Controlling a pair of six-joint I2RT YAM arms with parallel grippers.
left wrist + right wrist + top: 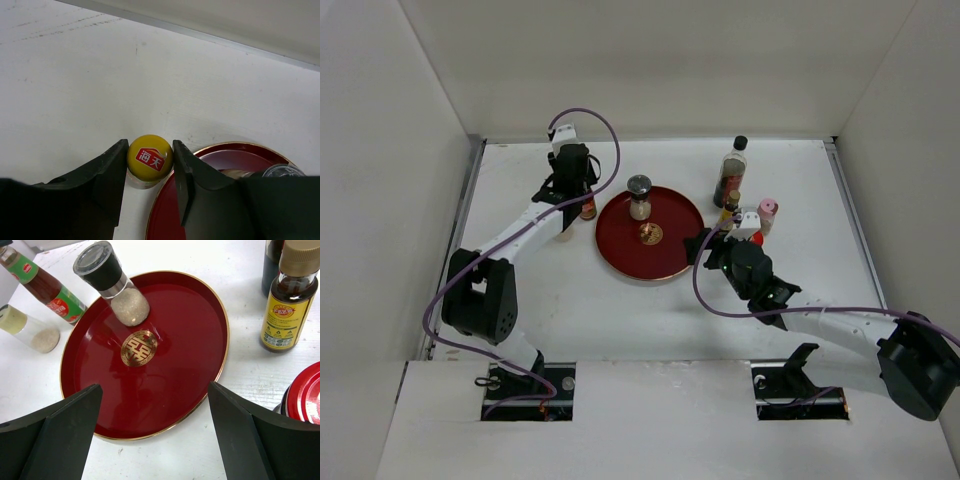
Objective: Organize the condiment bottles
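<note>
- The yellow-capped red sauce bottle [150,159] stands on the worktop [75,75], just outside the left rim of the round red tray [165,385]; the cream jar [27,332] is just beside it.
- Long axis: vertical or close to it; cap up, facing the left wrist camera; the base is hidden in that view.
- Your left end effector [148,145] is closed on the bottle, one finger on each side of the cap; the hold is high, with nothing gripping the body below.
- Risk, as I judge it: a hold at the top lets the bottle swing or slip on the lift; the smooth round cap gives little purchase.
- Risk: a low carry toward the tray would catch the base on the rim and tip the bottle; lift clear first.
- Risk: a finger or a swinging base could knock the cream jar; the grey-capped grinder [112,285] on the tray could be struck at set-down.
- Your right end effector [154,387] is wide open and holds nothing, poised at the tray's right side; both arms over the tray invites a collision.
</note>
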